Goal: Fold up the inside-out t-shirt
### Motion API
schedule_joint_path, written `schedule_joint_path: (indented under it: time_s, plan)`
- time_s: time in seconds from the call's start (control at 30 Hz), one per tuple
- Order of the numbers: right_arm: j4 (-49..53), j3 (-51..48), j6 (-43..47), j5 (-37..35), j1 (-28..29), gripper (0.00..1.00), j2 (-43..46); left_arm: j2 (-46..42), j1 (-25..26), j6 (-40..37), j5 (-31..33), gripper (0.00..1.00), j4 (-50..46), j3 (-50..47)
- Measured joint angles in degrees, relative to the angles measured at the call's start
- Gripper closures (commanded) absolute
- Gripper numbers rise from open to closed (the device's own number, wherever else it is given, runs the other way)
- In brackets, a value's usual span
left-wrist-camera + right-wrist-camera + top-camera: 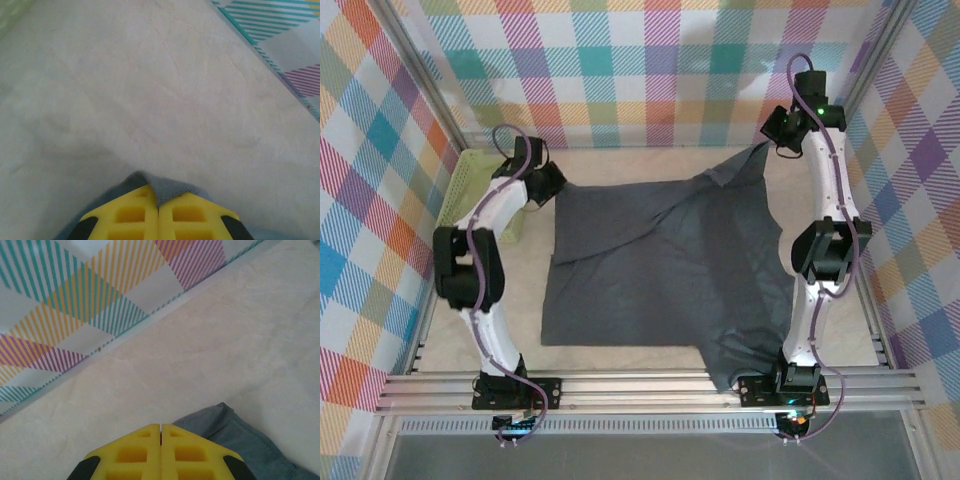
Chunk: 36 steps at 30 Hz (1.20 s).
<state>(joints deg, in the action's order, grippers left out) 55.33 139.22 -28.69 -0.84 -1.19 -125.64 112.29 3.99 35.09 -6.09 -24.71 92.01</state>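
Nearest, the t-shirt has one corner at about 5 o'clock that trails over the bench edge onto the metal rail, just beside the base of the right arm. From there the dark grey cloth lies spread across the middle of the bench between the two arms, with a long diagonal crease across its far half.

At the shirt's 10 o'clock corner the left arm bends down to the cloth. In the left wrist view its yellow jaws are clenched on a small peak of grey fabric that pokes up between them. The lime-green basket stands against the left wall just behind this arm, at the shirt's 9 to 10 o'clock.

Farthest, at 1 o'clock, the shirt is drawn up to a point at the right jaws. They are clenched tip to tip, grasping that corner. In the right wrist view the cloth comes out from under the right-hand finger.
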Motion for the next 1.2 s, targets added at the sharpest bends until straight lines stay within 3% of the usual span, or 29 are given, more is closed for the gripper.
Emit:
schedule_joint_path:
  time_s: [0.2, 0.57, 0.9, 1.2]
  plan:
    - [0.1, 7.2, -0.9, 4.3, -0.4, 1.0, -9.0, 13.5, -0.4, -1.7, -2.8, 1.0, -4.8, 14.5]
    - [-2.4, 6.3, -1.8, 7.1, -0.3, 1.0, -9.0, 15.8, -1.9, -2.1, -8.1, 1.0, -9.9, 21.2]
    - [-11.3, -19.1, -3.8, 3.1, -1.9, 1.0, 12.7, 10.8, -5.2, -0.4, -13.5, 1.0, -10.8, 18.8]
    - [-20.2, -26.2, -5.4, 8.7, -4.3, 1.0, 13.5, 12.9, -7.9, 0.0, -19.0, 0.96, -10.7, 19.0]
